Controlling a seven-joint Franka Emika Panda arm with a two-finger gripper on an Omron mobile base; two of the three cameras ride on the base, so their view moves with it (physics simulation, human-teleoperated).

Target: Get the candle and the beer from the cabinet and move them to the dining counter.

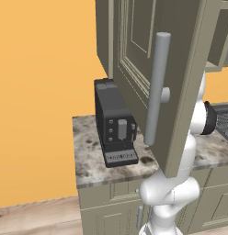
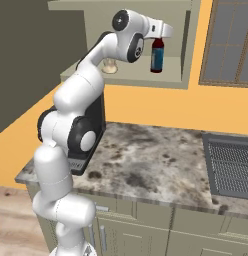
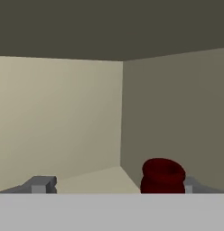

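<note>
The cabinet (image 2: pixel 136 79) is open, and its panelled door (image 1: pixel 185 64) with the long bar handle (image 1: pixel 156 89) swings toward me. On the shelf stands the beer (image 2: pixel 156 56), a dark bottle with a blue label. Left of it, partly behind my arm, sits the small cream candle (image 2: pixel 110 66). My gripper (image 2: pixel 160 34) reaches into the cabinet at the height of the bottle's top. In the hand view my gripper (image 3: pixel 116 185) is open, with the beer's red cap (image 3: pixel 162 175) between the fingertips (image 3: pixel 41 184), close to the right one. The dining counter is out of view.
A black coffee machine (image 1: pixel 115 121) stands on the mottled wall counter (image 2: pixel 146 160) below the cabinet. A dark grated cooktop (image 2: pixel 230 167) lies at the counter's right end. The cabinet's back and side walls (image 3: pixel 172 113) close in around the hand.
</note>
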